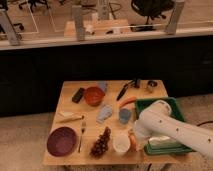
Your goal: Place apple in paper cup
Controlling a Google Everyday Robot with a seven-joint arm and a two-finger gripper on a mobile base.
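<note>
Hovering over the near right of the bench [75, 157], the tool [136, 135] is hanging just right of the paper cup [121, 143]. The apple [132, 142] is showing as an orange sliver at the tool, beside the cup's right rim. Whether the tool is gripping it, I cannot tell.

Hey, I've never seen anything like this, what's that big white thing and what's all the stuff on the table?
This is one picture, looking down at a wooden table from in front. The big white tube on the right is a robot's arm. Its gripper, the pinching end, is low at the table's front edge, right beside a white paper cup. The orange patch there looks like the apple; whether it is gripped I can't tell. Also there: purple plate, fork, grapes, blue-grey cup, carrot, red bowl, green tray.
</note>
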